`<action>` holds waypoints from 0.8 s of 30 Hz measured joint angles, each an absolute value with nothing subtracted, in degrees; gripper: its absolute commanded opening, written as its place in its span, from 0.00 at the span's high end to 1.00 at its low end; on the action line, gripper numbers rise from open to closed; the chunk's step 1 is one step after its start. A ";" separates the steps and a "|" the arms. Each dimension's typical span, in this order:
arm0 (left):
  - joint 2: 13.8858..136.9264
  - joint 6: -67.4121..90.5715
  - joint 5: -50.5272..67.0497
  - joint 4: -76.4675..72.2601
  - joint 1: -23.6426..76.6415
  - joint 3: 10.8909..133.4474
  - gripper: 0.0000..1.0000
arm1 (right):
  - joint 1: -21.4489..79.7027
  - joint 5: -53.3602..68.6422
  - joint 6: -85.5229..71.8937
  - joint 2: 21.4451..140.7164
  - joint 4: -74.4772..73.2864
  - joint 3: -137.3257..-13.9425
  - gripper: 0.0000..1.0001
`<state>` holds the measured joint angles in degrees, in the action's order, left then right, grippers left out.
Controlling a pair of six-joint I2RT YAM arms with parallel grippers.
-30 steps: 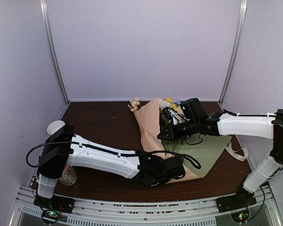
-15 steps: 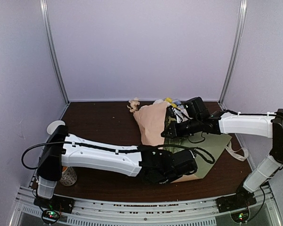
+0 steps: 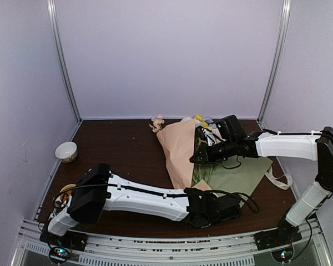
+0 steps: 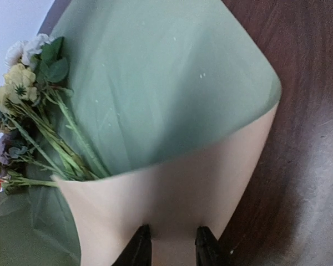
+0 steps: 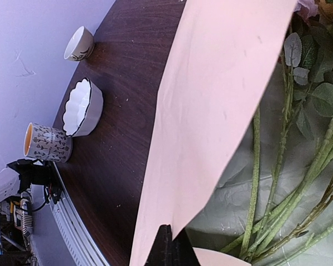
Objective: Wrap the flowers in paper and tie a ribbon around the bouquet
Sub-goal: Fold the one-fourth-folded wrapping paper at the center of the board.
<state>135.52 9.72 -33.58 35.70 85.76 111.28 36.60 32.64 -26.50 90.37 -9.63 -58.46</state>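
Paper (image 3: pixel 180 149) with flowers (image 3: pixel 200 119) lies right of table (image 3: pixel 122 144) centre. Long axis runs near to far, heads at far edge, stems toward near edge. Peach flap stands over stems, green side spread right. Right gripper (image 5: pixel 171 244) is pressed together, pinching the flap edge. Left gripper (image 4: pixel 173 246) has its fingers spread at paper's near end. Dark wood top, lilac walls (image 3: pixel 166 55). Bowl (image 5: pixel 83 107) and cup (image 5: pixel 47 142) near left edge.
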 measured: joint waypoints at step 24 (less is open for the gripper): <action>137.80 14.31 -27.09 31.64 81.41 108.47 0.62 | 29.65 34.35 -23.88 93.19 -12.78 -57.52 1.00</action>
